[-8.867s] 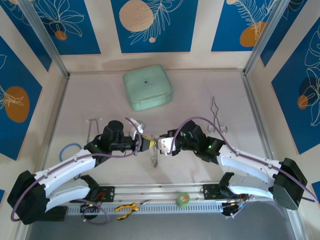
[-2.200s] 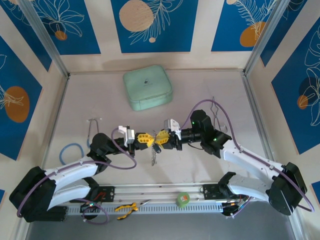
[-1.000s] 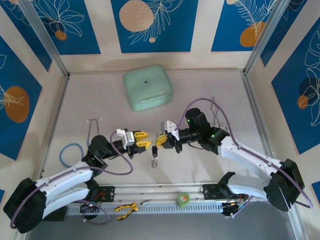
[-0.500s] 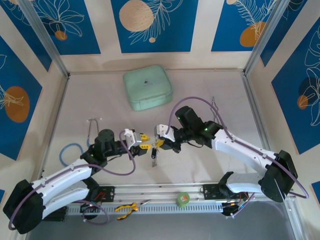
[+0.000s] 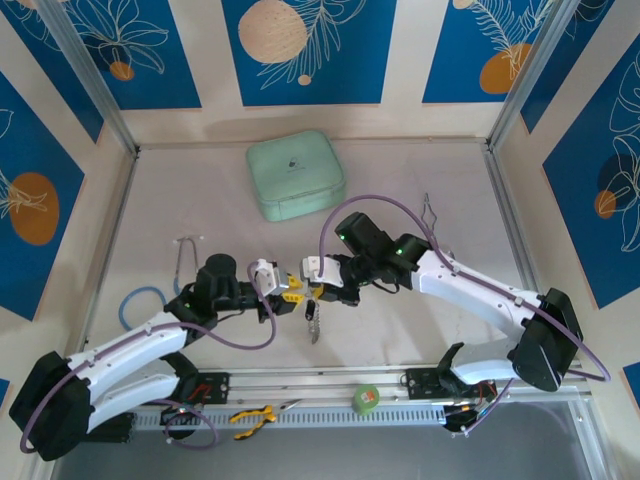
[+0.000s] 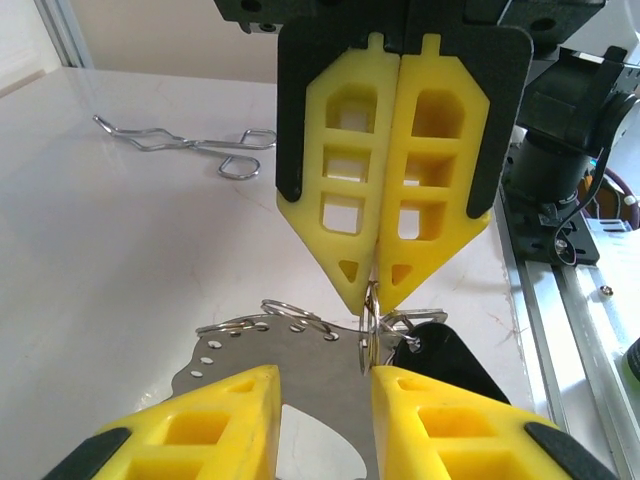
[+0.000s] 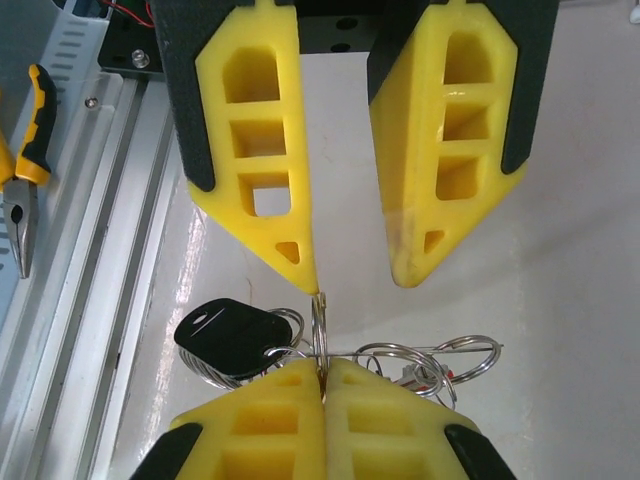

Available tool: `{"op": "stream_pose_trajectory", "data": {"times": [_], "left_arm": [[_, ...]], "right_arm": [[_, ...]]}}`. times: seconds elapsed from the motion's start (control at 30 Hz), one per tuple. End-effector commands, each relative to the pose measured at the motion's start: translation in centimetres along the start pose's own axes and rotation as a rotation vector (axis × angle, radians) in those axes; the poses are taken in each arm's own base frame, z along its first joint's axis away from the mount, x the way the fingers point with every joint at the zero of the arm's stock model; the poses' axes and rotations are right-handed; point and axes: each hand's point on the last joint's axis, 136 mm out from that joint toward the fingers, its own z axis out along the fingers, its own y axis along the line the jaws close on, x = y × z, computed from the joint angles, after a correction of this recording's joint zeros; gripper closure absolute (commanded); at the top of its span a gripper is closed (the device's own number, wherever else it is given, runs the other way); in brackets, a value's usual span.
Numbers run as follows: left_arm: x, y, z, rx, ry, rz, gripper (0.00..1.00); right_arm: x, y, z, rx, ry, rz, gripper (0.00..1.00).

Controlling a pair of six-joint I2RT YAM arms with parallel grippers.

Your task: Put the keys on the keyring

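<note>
The keyring bunch hangs above the table between both grippers, its flat metal plate dangling. My right gripper (image 7: pixel 322 368) is shut on an edge-on silver split ring (image 7: pixel 320 318) of the bunch; it also appears at the top of the left wrist view (image 6: pixel 372 300). A black-headed key (image 7: pixel 228 335) hangs left of that ring, and thin silver loops (image 7: pixel 440 352) spread to the right. My left gripper (image 6: pixel 325 385) faces it, open, with one fingertip (image 7: pixel 305 275) touching the ring's top. The black key head (image 6: pixel 440 350) lies beside its right finger. From above, the left gripper (image 5: pixel 290 287) and right gripper (image 5: pixel 318 283) nearly meet.
A mint-green case (image 5: pixel 295 176) sits at the back. A bent wire tool (image 5: pixel 433 232) lies to the right, a blue cord loop (image 5: pixel 135 300) and another silver tool (image 5: pixel 183 255) to the left. A green tape roll (image 5: pixel 366 399) and pliers (image 5: pixel 252 415) rest on the front rail.
The right arm has turned its gripper while holding the bunch. The left gripper has opened, and the metal plate now hangs a little lower.
</note>
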Motion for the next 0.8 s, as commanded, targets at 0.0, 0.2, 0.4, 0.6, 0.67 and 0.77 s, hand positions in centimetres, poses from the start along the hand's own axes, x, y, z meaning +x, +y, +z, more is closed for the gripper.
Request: {"op": "stream_pose_trajectory", "data": {"times": [0.0,0.2,0.4,0.6,0.67,0.77], "left_arm": [[-1.7,-0.6,-0.3,0.028,-0.025,0.047,0.7],[-2.2,-0.3,-0.1,0.026,-0.039,0.041,0.7],[-2.3,-0.4,0.3,0.047,-0.04,0.035,0.73],[-2.2,-0.7,0.2,0.067,-0.038,0.037,0.99],[-2.1,-0.9,0.2,0.074,-0.035,0.036,1.0],[-2.2,-0.9,0.0,0.066,-0.06,0.034,1.0]], "right_arm": [[-1.4,-0.7,-0.4,0.027,-0.022,-0.048,1.0],[-2.0,-0.4,-0.1,0.014,-0.037,-0.055,1.0],[-2.7,-0.2,0.0,0.008,-0.061,-0.056,1.0],[-3.1,-0.6,-0.7,0.024,-0.115,-0.014,1.0],[-3.3,-0.9,-1.6,0.032,-0.178,0.035,0.96],[-2.9,-1.4,-2.5,0.042,-0.279,0.115,0.76]]}}
